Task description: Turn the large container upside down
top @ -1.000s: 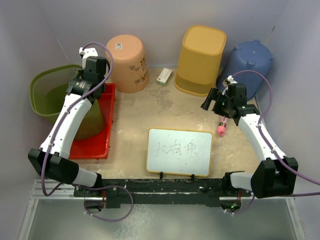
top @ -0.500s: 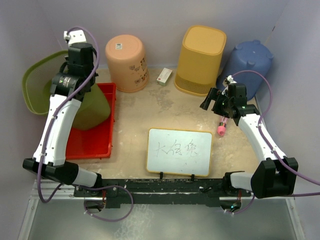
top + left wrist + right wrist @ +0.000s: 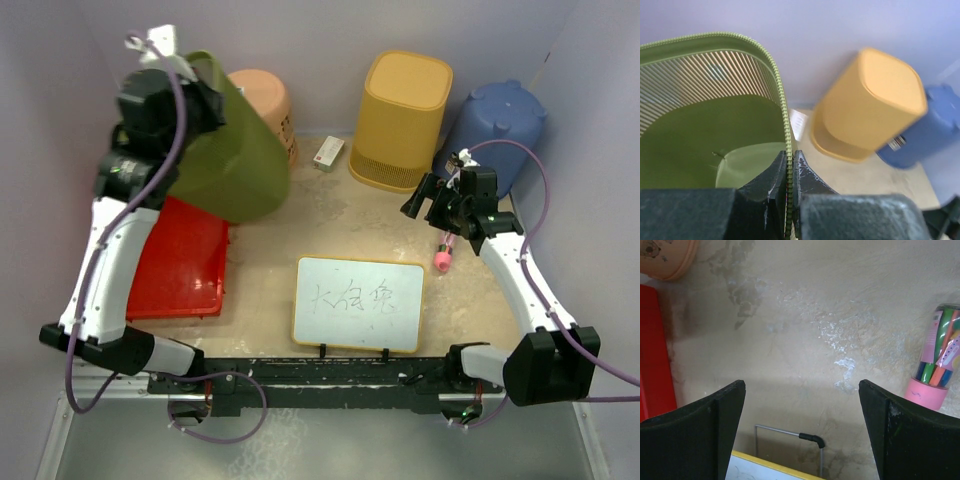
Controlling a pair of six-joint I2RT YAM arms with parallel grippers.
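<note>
- The whiteboard stands propped up at near centre of the table, with the red tray to its left.
- The right gripper hovers over bare tabletop, jaws spread wide and holding nothing. The pink pen tube lies near it.
- The left gripper is clamped tight on the rim of the large green container. The container is raised above the tray's far end and steeply tipped.
- At the rear wall are the peach bucket, partly hidden, the yellow bin and the blue container.

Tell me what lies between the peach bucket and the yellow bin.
A small white box lies between the peach bucket and the yellow bin; the top view shows it.
</note>
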